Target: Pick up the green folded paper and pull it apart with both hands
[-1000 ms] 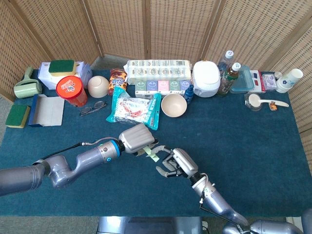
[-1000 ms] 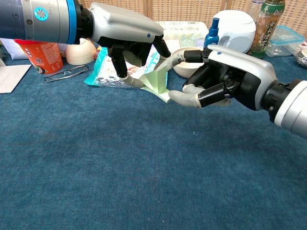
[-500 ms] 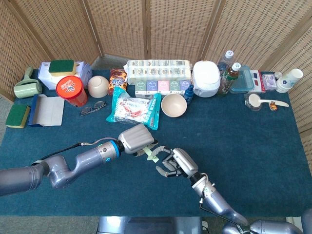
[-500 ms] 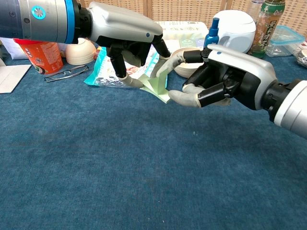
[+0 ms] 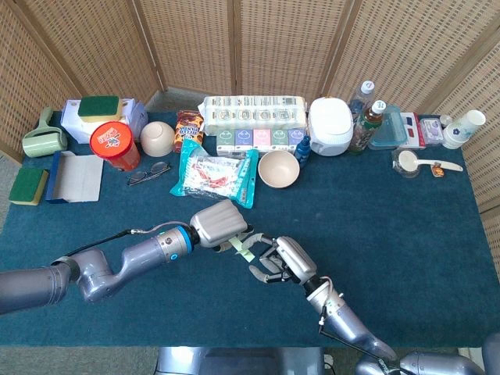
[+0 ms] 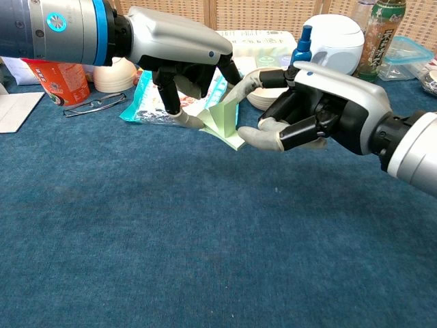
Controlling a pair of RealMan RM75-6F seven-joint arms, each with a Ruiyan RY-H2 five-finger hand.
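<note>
The green folded paper [image 6: 222,123] hangs well above the blue cloth, pinched between the fingers of my left hand [image 6: 179,49], which comes in from the left. My right hand [image 6: 321,109] faces it from the right. One of its fingers lies against the paper's top edge, and its thumb sits by the paper's lower right corner. That finger and thumb stay well apart and do not pinch the sheet. In the head view the paper [image 5: 244,249] shows as a small green strip between the left hand [image 5: 219,223] and the right hand [image 5: 281,262], near the table's front middle.
Behind the hands lie a snack bag [image 5: 215,176], glasses [image 5: 148,172] and a beige bowl [image 5: 278,169]. Along the back stand a red can [image 5: 114,146], a box row [image 5: 254,121], a white cooker [image 5: 330,126] and bottles [image 5: 367,125]. Sponges and a green lint roller sit at the far left.
My right hand has hardly moved, its finger and thumb still at the paper's right edge. The left hand and paper have hardly moved.
</note>
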